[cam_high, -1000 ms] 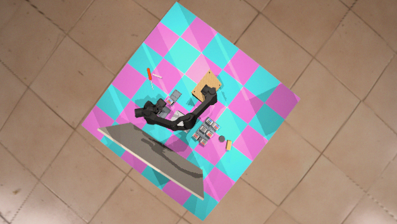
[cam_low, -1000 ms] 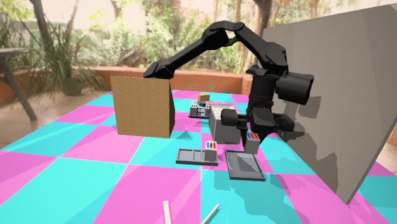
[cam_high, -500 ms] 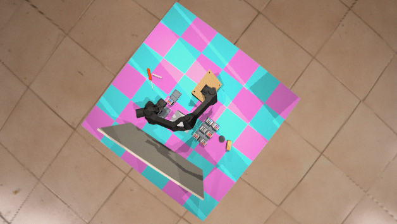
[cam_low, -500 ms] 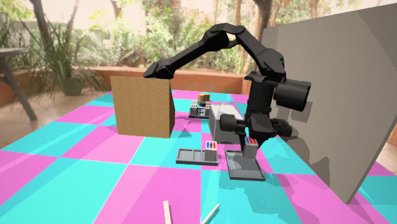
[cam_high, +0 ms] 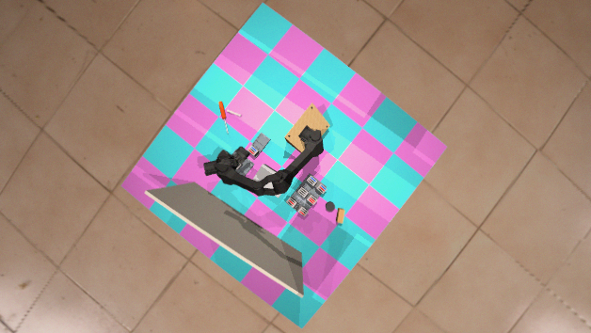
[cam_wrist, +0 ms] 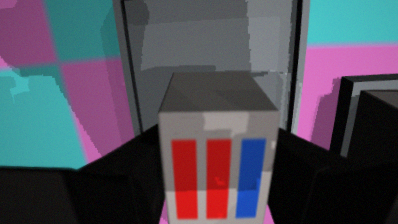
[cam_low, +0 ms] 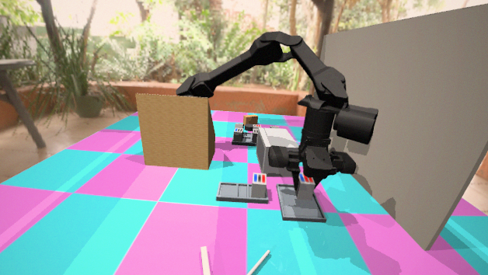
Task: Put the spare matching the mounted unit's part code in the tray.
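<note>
My gripper (cam_low: 307, 187) (cam_wrist: 211, 128) is shut on a grey spare with red, red and blue bars in the wrist view. The spare (cam_low: 305, 191) (cam_wrist: 218, 95) is upright, low over the grey tray (cam_low: 305, 219) (cam_wrist: 190, 42), within its outline, toward the end farther from the exterior camera. I cannot tell whether its base touches the tray floor. Beside the tray, a small compartmented holder (cam_high: 262, 141) (cam_low: 228, 191) bears a unit (cam_high: 253, 150) (cam_low: 259, 187) with blue, black and red bars. I cannot make out a code on a mounted unit's back.
A grey box (cam_low: 279, 137) stands behind the tray. A rack with several barred units (cam_high: 303, 192), a dark disc (cam_high: 330, 206) and an orange block (cam_high: 341, 215) lie farther off. A tall wooden block (cam_low: 175, 132), a grey panel (cam_high: 235, 226) (cam_low: 404, 116) and a screwdriver (cam_high: 222, 110) also stand or lie around.
</note>
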`<state>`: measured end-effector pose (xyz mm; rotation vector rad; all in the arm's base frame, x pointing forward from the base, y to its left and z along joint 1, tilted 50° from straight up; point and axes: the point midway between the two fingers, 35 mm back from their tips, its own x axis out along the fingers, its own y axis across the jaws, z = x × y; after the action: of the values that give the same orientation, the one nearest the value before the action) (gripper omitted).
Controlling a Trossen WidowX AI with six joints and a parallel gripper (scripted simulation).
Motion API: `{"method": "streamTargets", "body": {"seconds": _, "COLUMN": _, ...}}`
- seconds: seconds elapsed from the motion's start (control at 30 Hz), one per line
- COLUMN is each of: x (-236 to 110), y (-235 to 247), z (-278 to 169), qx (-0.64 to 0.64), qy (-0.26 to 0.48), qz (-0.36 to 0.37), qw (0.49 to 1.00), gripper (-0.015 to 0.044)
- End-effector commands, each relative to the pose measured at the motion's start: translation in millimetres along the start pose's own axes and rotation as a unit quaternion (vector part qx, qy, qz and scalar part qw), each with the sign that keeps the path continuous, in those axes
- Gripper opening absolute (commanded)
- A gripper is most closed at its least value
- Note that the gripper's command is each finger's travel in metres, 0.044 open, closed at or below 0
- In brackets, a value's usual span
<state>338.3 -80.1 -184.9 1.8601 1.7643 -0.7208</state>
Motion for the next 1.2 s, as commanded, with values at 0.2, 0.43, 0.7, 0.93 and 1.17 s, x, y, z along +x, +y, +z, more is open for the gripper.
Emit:
{"method": "streamTargets", "body": {"seconds": 0.2, "x": 9, "y": -2, "z": -1, "qx": 0.004, "qy": 0.003, "qz": 0.003, "qw": 1.000, "gripper": 0.0000}}
{"method": "streamTargets", "body": {"seconds": 0.43, "x": 16, "y": -4, "z": -1, "qx": 0.004, "qy": 0.004, "qz": 0.003, "qw": 1.000, "gripper": 0.0000}}
{"method": "streamTargets", "body": {"seconds": 0.7, "x": 15, "y": -3, "z": -2, "qx": 0.000, "qy": 0.002, "qz": 0.000, "qw": 1.000, "gripper": 0.0184}}
{"method": "streamTargets", "body": {"seconds": 0.93, "x": 15, "y": -3, "z": -2, "qx": 0.000, "qy": 0.002, "qz": 0.000, "qw": 1.000, "gripper": 0.0368}}
{"method": "streamTargets", "body": {"seconds": 1.17, "x": -28, "y": 0, "z": 1, "qx": 0.002, "qy": 0.000, "qz": 0.001, "qw": 1.000, "gripper": 0.0440}}
